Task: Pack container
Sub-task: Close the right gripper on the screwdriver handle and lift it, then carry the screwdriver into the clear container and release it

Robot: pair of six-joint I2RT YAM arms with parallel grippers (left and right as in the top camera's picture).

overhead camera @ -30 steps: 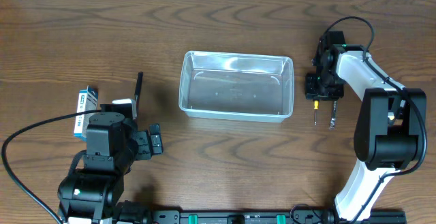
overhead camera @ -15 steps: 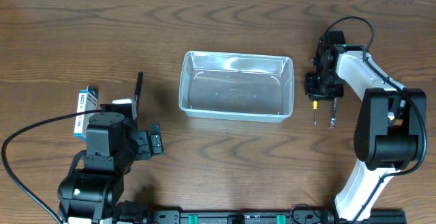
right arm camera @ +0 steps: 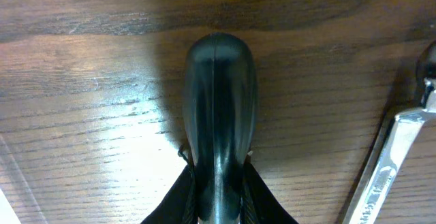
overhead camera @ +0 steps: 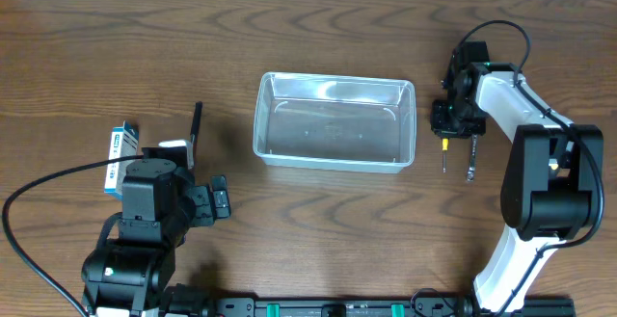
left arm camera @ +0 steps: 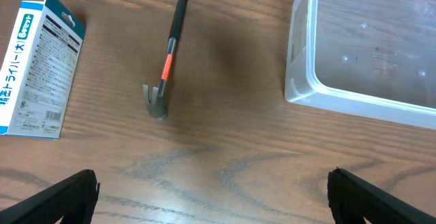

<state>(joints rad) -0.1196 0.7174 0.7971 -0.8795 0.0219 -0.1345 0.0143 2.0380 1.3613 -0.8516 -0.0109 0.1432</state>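
Looking at the right gripper, it's parked just right of the container, and its jaws look squeezed in on the black handle of a screwdriver. A wrench lies right beside it on the table. The container sits mid-table, upright, and as far as I can see there's nothing in it yet. Over on the other side, the left gripper has its jaws wide apart with nothing between them. It's looking down at a small hammer and a blue-and-white box, both out on the wood.

What I'd worry about:
- **Slipping:** the grip seems to be close to the fat rounded end of the handle. The long shaft could droop or swing once it's carried, and a slick round handle can squirt out from between two fingers.
- **Hitting the container:** its wall is close by, so a low carry could knock the tip into the rim and shove the whole thing.
- **Catching the wrench:** it's so near that dragging instead of lifting could sweep it along.
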